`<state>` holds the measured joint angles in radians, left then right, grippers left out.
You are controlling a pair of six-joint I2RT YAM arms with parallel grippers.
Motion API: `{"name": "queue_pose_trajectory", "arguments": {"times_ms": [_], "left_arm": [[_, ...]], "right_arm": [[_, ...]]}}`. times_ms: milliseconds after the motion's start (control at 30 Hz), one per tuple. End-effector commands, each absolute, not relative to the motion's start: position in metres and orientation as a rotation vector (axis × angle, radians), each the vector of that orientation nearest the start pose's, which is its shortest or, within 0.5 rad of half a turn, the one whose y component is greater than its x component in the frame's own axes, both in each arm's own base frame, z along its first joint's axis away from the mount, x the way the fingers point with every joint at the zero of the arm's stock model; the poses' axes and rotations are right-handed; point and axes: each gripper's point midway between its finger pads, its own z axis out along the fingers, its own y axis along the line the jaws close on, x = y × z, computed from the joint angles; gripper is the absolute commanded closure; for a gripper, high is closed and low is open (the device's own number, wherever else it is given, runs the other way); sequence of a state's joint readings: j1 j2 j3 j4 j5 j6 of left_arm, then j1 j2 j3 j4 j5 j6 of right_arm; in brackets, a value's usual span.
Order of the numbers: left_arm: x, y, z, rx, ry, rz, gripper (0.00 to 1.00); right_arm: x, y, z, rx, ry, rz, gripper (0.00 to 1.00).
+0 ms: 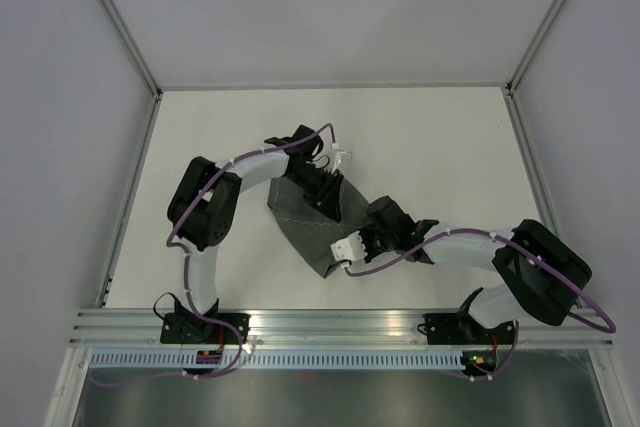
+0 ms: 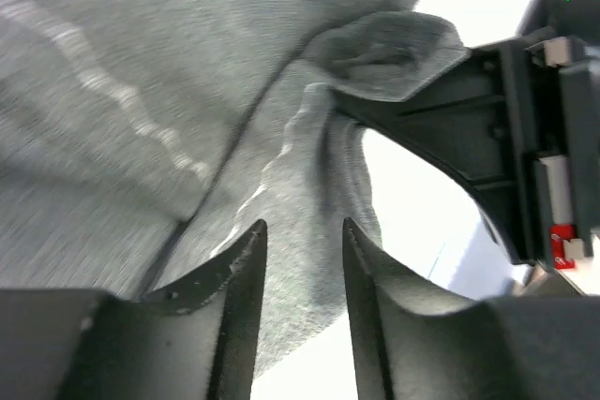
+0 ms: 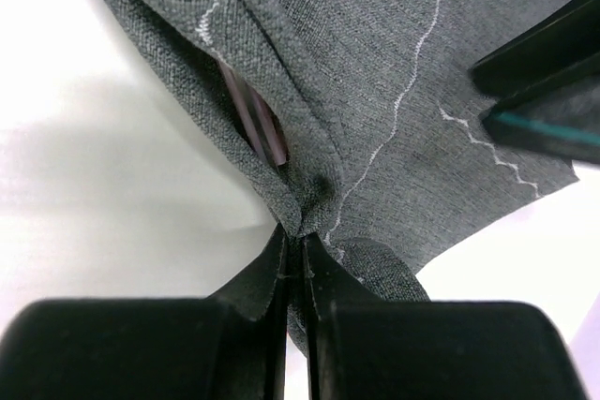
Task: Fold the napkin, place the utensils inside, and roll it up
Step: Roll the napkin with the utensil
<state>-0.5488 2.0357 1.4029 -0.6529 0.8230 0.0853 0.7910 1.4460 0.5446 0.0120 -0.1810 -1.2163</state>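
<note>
1. The dark grey square fabric napkin (image 1: 305, 232) lies bunched on the white table (image 1: 450, 147), between my claws.
2. My right claw (image 3: 292, 250) pinches its folded edge tight.
3. My left claw (image 2: 300, 241) is released, jaws apart, with the cloth just beyond.

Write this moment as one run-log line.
napkin: folded | right gripper: shut on napkin fold | left gripper: open, over napkin | pink utensil handle: inside fold
</note>
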Motion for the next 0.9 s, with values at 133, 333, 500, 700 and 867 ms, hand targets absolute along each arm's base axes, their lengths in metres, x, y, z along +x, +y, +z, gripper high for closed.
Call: {"name": "queue_pose_trajectory", "arguments": {"times_ms": [133,333,500,700,867], "left_arm": [[0.321,-0.278,0.084,0.709,2.556,-0.89,0.6],[0.37,-0.212,0.128,0.218,2.478,-0.618,0.59],[0.378,-0.168,0.166,0.02,2.298,-0.548,0.55],[0.366,-0.162,0.211,0.102,1.995,-0.576,0.54],[0.347,-0.155,0.233,0.16,1.774,-0.571,0.49]], "right_arm": [[0.216,0.195,-0.004,-2.151,1.725,0.061,0.99],[0.195,0.22,-0.004,-2.088,2.009,0.313,1.0],[0.176,0.232,-0.008,-2.115,2.084,0.517,1.0],[0.17,0.235,-0.007,-2.104,2.122,0.774,0.99],[0.183,0.23,-0.006,-2.013,2.219,1.033,0.99]]}}
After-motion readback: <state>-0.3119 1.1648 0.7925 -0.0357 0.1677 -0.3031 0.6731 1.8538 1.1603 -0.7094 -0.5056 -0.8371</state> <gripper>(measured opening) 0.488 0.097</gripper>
